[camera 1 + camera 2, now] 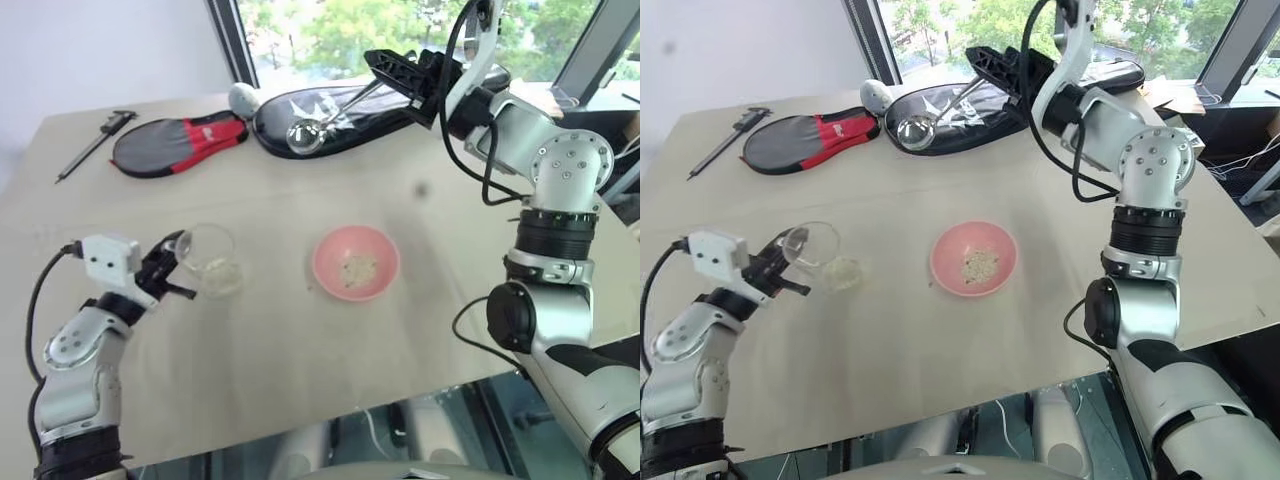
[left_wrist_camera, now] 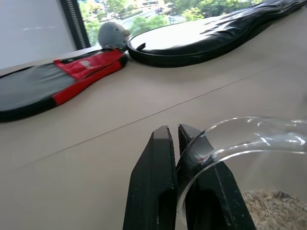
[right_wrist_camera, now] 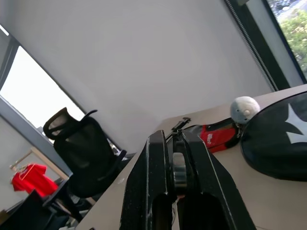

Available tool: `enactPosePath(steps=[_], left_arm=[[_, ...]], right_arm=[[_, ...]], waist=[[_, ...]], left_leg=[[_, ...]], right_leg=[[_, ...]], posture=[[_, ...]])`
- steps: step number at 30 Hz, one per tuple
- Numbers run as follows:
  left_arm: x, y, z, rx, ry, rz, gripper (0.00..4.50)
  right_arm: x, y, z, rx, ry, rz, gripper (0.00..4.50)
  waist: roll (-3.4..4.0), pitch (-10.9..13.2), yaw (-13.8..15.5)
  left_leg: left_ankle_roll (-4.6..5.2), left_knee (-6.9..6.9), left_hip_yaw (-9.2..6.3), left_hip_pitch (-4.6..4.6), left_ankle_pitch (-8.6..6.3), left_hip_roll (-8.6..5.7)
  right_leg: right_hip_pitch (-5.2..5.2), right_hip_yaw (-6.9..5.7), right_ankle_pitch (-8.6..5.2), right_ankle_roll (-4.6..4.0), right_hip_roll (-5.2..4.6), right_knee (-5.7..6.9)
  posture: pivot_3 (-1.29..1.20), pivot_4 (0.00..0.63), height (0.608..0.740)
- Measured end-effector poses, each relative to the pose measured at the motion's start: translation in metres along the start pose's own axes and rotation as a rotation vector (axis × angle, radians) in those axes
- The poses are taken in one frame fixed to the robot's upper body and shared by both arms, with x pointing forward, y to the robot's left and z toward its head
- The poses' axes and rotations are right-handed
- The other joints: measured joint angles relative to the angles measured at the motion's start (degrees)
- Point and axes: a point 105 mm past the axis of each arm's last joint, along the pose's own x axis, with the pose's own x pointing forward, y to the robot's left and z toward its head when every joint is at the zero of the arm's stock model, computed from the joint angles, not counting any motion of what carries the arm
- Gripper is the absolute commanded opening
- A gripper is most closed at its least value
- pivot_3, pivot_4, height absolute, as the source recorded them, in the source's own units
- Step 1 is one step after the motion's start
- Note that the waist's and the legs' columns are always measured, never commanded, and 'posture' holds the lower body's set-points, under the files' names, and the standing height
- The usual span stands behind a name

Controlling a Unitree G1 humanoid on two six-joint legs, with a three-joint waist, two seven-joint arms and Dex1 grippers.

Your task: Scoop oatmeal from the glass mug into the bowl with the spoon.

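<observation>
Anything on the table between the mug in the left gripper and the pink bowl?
Nothing visible. The left gripper is shut on the rim of the glass mug, and bare table lies between it and the bowl.

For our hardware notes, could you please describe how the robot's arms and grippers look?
Both arms are silver-grey metal with black joint bands and loose black cables. The left gripper has a white box behind its black fingers; the right gripper is black too.
</observation>
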Motion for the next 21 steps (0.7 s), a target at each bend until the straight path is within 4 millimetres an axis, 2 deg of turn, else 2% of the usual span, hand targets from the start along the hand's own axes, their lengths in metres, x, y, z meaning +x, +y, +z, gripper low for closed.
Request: enactPosePath(steps=[4,7,9,13,21], left_arm=[[0.032,-0.025,0.006,-0.019,-0.030,-0.095,0.02],[0.048,-0.032,0.008,-0.030,-0.038,-0.124,0.02],[0.059,-0.037,0.008,-0.040,-0.044,-0.141,0.02],[0.070,-0.043,0.007,-0.061,-0.062,-0.153,0.02],[0.083,-0.051,0.007,-0.070,-0.083,-0.169,0.02]], right_arm=[[0.007,0.033,-0.019,-0.064,0.087,0.128,0.00],[0.008,0.042,-0.040,-0.114,0.159,0.168,0.00],[0.010,0.040,-0.061,-0.161,0.234,0.158,0.00],[0.008,0.024,-0.073,-0.298,0.280,0.104,0.00],[0.016,0.019,-0.115,-0.578,0.397,0.123,0.00]], waist=[[-0.02,0.0,0.0],[-0.04,0.0,-0.2],[-0.05,0.0,-0.5],[-0.04,0.0,-0.6],[-0.07,0.0,-0.6]], left_leg=[[-0.02,0.00,-0.06,-0.04,0.01,0.01],[-0.06,0.00,-0.06,-0.05,0.03,0.02],[-0.22,0.01,-0.02,-0.05,0.12,0.01],[-0.25,0.01,-0.02,-0.04,0.14,0.01],[-0.27,0.03,-0.04,-0.03,0.16,0.01]], right_leg=[[0.00,-0.07,0.00,0.00,0.02,-0.02],[-0.01,-0.07,0.00,0.00,0.04,-0.03],[-0.02,-0.02,0.01,0.01,0.04,-0.01],[-0.03,-0.03,0.00,0.01,0.04,-0.03],[-0.02,-0.04,0.01,0.01,0.03,0.01]], posture=[[0.00,0.150,0.740],[0.00,0.150,0.740],[0.00,0.150,0.740],[0.00,0.150,0.740],[0.00,0.150,0.740]])
